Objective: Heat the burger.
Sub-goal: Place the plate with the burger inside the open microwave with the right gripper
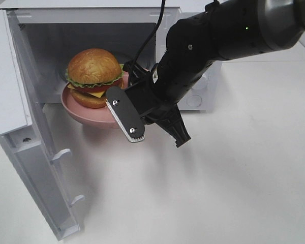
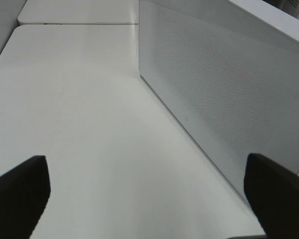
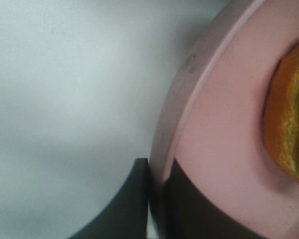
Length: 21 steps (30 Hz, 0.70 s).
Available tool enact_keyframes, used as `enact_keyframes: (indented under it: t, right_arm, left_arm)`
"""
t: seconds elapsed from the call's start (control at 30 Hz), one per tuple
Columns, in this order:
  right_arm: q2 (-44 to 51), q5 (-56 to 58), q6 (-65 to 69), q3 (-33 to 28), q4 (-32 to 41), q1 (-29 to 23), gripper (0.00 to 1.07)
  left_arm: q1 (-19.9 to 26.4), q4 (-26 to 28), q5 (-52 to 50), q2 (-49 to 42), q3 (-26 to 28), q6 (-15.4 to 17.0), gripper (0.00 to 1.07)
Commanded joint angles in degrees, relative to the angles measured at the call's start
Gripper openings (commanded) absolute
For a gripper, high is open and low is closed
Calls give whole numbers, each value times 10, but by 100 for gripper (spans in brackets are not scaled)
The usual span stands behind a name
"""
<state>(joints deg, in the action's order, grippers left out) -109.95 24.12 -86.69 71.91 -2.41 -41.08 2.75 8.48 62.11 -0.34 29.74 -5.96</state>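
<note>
One burger (image 1: 94, 76) sits just beyond the right claw (image 3: 157, 199) — glossy domed bun, frilly green lettuce, red tomato, yellow cheese. It rests on one round, smooth pink plate (image 1: 86, 116) in the mouth of the open white microwave (image 1: 46, 48). This claw is clenched on the plate's rim, a dark finger on each side. The left claw (image 2: 147, 194) is spread wide and holds nothing — beside it stands the microwave's finely perforated wall.

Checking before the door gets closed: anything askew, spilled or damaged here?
Nothing spilled or damaged. The burger sits intact on the pink plate, which sticks partly out of the microwave opening, with the right gripper clamped on its rim.
</note>
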Motion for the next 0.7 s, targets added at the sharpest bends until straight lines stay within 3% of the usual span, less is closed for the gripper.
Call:
enact_keyframes:
  t: [0.03, 0.43, 0.7]
  right_arm:
    - [-2, -23, 6, 25, 4, 1, 0]
    - [-53, 2, 43, 105, -1, 1, 0]
    - [-89, 13, 115, 173, -49, 1, 0]
  left_arm:
    - [0, 2, -9, -9, -2, 0, 98]
    - [0, 2, -9, -9, -2, 0, 98]
    - [0, 2, -9, -9, -2, 0, 98]
